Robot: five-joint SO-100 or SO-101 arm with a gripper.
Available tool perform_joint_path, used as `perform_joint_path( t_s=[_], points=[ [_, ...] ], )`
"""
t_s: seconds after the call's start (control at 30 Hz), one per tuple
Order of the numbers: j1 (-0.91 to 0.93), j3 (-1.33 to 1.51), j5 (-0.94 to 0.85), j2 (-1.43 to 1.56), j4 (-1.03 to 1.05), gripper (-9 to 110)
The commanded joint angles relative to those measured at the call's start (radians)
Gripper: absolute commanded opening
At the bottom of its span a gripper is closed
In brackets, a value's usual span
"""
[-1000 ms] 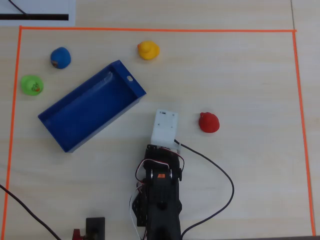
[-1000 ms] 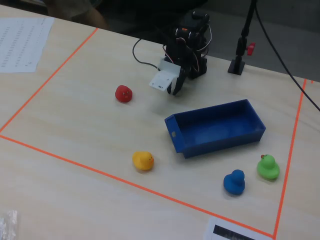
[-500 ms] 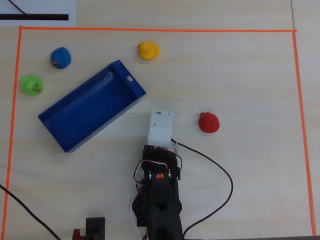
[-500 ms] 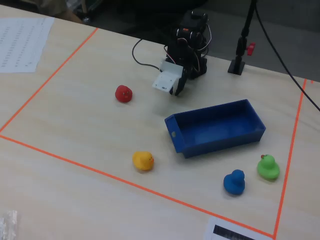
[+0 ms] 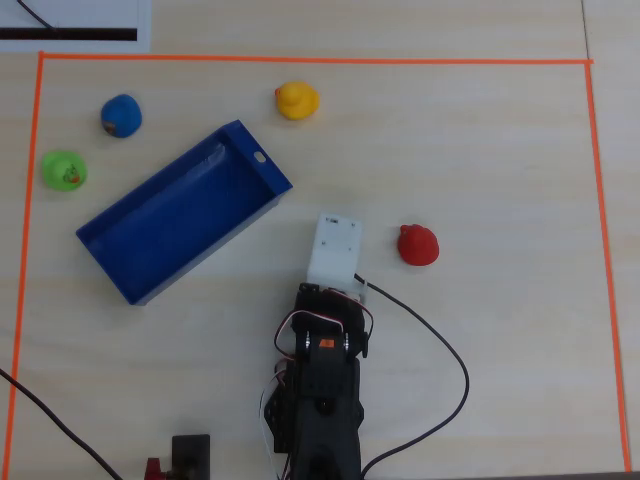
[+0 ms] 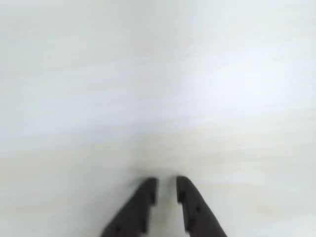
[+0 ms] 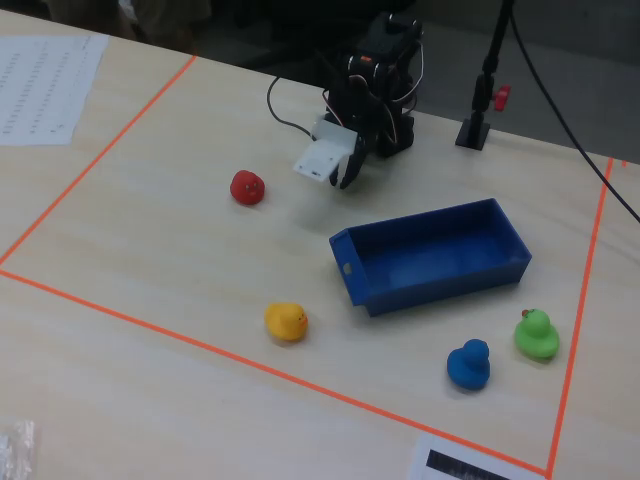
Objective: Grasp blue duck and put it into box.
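Observation:
The blue duck [image 5: 121,115] sits at the upper left of the overhead view, outside the box; in the fixed view it [image 7: 468,365] is at the near right. The dark blue box [image 5: 262,160] lies diagonally on the table and is empty, also seen in the fixed view [image 7: 430,255]. My gripper [image 6: 167,183] moves just above bare table, far from the duck. Its jaws stand almost together with a narrow gap and nothing between them. In the fixed view the gripper [image 7: 345,178] points down beside the arm base, behind the box.
A green duck [image 5: 63,170] sits close to the blue one. A yellow duck [image 5: 297,100] and a red duck [image 5: 418,245] lie apart. Orange tape [image 5: 300,60] frames the work area. A black cable [image 5: 440,350] loops beside the arm.

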Motion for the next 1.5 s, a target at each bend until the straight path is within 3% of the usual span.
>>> perform_joint_path(
  t_s=[0.0, 0.17, 0.33, 0.87, 1.47],
  points=[
    [-0.021, -0.577, 0.075, -0.408, -0.021, 21],
    [-0.183, -1.172, 0.232, -0.813, 0.121, 28],
    [-0.351, -1.585, 0.339, -1.207, 0.186, 30],
    [-0.670, -2.569, 0.486, -2.197, 0.238, 32],
    [-0.649, -2.611, 0.476, -2.388, -0.095, 31]
  ],
)
